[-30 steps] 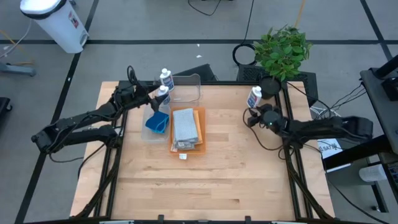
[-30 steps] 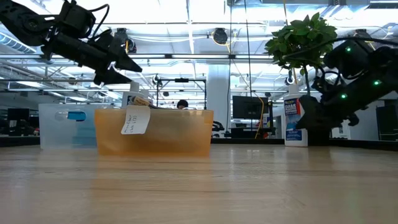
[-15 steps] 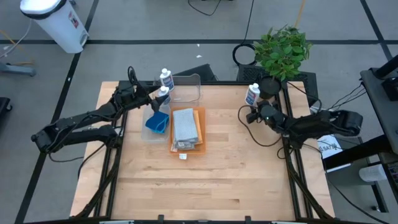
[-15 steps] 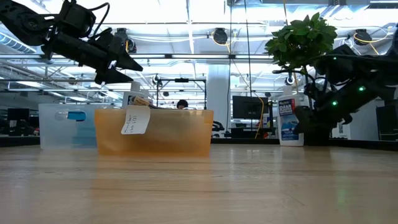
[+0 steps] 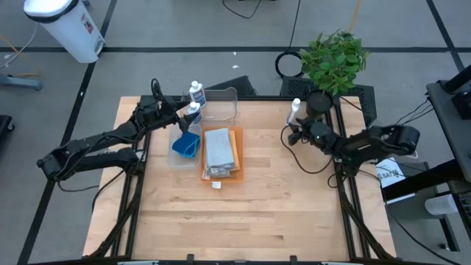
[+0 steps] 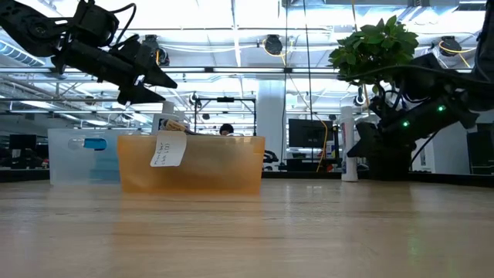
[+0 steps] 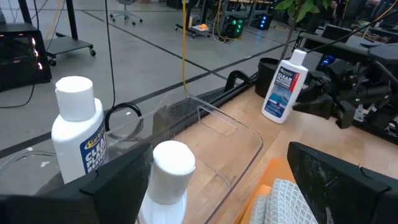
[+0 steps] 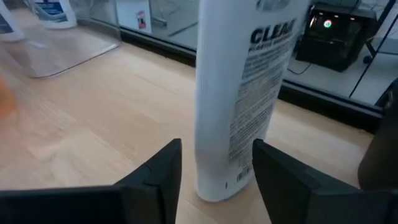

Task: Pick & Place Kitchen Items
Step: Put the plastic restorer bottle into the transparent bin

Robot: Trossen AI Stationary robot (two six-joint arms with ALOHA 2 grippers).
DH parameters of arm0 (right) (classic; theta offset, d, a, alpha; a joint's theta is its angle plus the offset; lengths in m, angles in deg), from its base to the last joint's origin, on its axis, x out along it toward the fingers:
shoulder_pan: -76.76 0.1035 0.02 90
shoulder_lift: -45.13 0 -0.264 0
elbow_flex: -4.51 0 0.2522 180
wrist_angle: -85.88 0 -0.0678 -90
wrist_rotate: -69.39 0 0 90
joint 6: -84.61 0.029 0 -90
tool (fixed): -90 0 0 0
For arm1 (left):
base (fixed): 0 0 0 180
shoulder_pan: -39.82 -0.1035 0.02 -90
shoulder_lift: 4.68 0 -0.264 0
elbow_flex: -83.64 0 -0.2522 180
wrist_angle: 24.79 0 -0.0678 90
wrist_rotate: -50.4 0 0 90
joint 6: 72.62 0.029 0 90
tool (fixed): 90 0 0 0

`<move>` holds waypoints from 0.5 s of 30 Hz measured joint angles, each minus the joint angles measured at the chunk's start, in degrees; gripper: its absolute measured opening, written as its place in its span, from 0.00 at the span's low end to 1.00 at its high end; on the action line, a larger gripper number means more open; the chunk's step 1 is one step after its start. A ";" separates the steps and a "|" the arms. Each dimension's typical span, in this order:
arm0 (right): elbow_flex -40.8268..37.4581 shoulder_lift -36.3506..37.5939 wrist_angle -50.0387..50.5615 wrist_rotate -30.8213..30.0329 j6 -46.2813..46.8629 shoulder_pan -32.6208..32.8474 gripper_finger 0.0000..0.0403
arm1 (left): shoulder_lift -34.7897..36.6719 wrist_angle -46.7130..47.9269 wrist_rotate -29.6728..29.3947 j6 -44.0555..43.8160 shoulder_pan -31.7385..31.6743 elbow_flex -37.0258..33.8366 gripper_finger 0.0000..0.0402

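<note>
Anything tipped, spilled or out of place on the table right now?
Nothing spilled. All three bottles stand upright: two by the clear tub, one on the table just in front of the right end effector's fingers. The grey cloth lies flat on the orange cloth.

Wooden table with cloths, bottles

Two dark jointed arms w/ black cables looped alongside, green LEDs on right one, blunt matte-black jaws.
</note>
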 joint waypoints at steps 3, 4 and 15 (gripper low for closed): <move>0.02 -1.53 -0.64 0.04 1.93 0.02 0.37 | 0.00 0.00 0.02 -0.12 -0.02 0.00 0.93; 0.02 -2.01 -0.99 0.04 2.63 0.02 0.35 | 0.00 0.00 0.02 -0.19 -0.02 0.01 0.93; 0.41 -2.48 -1.27 -5.27 3.11 0.20 0.27 | 0.00 0.02 0.04 -0.25 -0.02 0.02 0.93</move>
